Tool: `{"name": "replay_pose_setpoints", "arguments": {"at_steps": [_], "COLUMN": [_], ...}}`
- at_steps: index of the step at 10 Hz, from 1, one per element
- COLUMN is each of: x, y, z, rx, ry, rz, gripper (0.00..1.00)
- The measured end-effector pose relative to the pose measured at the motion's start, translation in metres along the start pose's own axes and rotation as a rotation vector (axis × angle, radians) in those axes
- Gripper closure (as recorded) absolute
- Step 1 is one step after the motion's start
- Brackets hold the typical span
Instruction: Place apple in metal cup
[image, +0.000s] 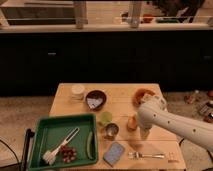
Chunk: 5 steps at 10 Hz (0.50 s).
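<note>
The apple (131, 122), small and orange-red, sits on the wooden table (120, 105) just right of the metal cup (111, 131). The cup is short, shiny and stands upright near the table's middle front. My white arm reaches in from the right. Its gripper (143, 130) hangs down close to the right side of the apple, partly hidden by the wrist. I cannot tell whether it touches the apple.
A light green cup (105, 118) stands just behind the metal cup. A dark brown bowl (95, 99), a white cup (77, 91) and an orange bowl (143, 95) stand at the back. A green tray (47, 131) lies front left; a blue sponge (114, 153) and fork (147, 155) lie in front.
</note>
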Motion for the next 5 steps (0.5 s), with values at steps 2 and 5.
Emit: {"name": "replay_pose_setpoints", "arguments": {"at_steps": [2, 5], "x": [0.002, 0.005], "y": [-0.008, -0.019], "z": [-0.005, -0.010], "rx": [0.017, 0.039], "ry": [0.008, 0.009], "rz": [0.011, 0.024], "gripper": [0.20, 0.20]}}
